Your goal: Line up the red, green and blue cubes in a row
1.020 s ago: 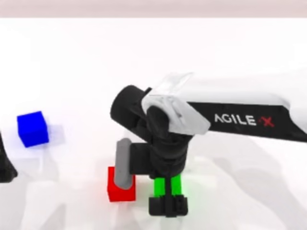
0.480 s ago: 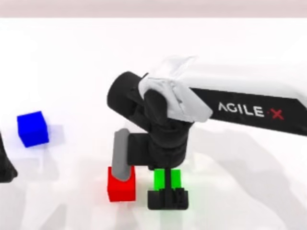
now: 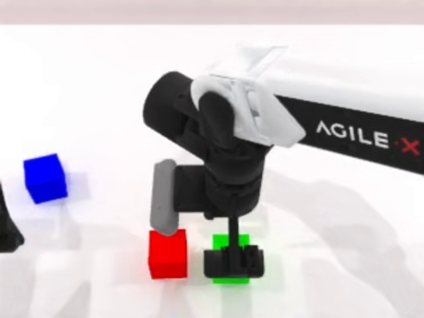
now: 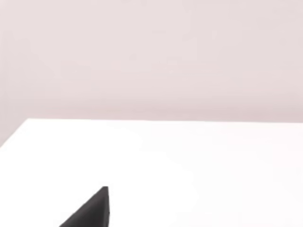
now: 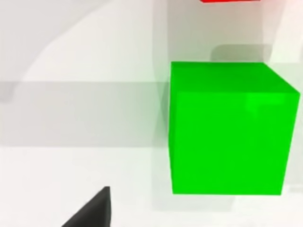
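Observation:
The red cube (image 3: 167,254) and the green cube (image 3: 220,242) sit side by side near the table's front edge, with a narrow gap between them. Far off at the left, the blue cube (image 3: 45,177) stands alone. My right gripper (image 3: 232,262) hovers straight above the green cube and is open, holding nothing. In the right wrist view the green cube (image 5: 227,132) rests on the table beyond one dark fingertip (image 5: 97,210), with a sliver of the red cube (image 5: 229,1) past it. My left arm (image 3: 6,232) is parked at the left edge; its wrist view shows one fingertip (image 4: 94,210) over bare table.
The white table's far edge (image 4: 142,119) meets a pale wall. My right arm's black wrist and grey side piece (image 3: 163,197) hang over the space just behind the red cube.
My right arm has lifted and drawn back from the green cube, which stays on the table beside the red cube. The blue cube and left arm have not moved.

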Available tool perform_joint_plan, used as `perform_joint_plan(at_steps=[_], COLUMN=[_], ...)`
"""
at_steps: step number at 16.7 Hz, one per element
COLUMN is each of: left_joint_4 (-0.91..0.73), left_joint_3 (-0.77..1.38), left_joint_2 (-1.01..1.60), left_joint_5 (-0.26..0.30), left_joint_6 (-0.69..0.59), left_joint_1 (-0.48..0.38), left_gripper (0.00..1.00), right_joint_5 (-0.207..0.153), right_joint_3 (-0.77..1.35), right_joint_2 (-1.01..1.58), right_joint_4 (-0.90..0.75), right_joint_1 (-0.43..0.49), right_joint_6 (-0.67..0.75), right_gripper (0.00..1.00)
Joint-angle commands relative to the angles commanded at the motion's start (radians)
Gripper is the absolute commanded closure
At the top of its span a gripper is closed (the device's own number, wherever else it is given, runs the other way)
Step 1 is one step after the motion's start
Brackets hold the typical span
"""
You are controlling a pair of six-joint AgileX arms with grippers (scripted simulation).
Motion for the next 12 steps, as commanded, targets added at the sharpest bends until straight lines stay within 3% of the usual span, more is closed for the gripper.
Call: perform_joint_plan(at_steps=[6,12], left_joint_4=[-0.098,-0.370], left_joint_3=[0.135,0.506], left_joint_2=[0.138,0.610], left_joint_5=[0.004,0.002], left_joint_6=[0.109,0.409], left_joint_1=[-0.009,-0.024], left_gripper=[0.00,0.00], right_joint_5=[-0.013,-0.043], right_joint_3=[-0.114,-0.486], right_joint_2=[-0.152,-0.653], right_joint_4=[0.110,0.404], right_joint_1=[-0.076,-0.304], right_joint_6=[0.044,0.196], right_gripper=[0.00,0.00])
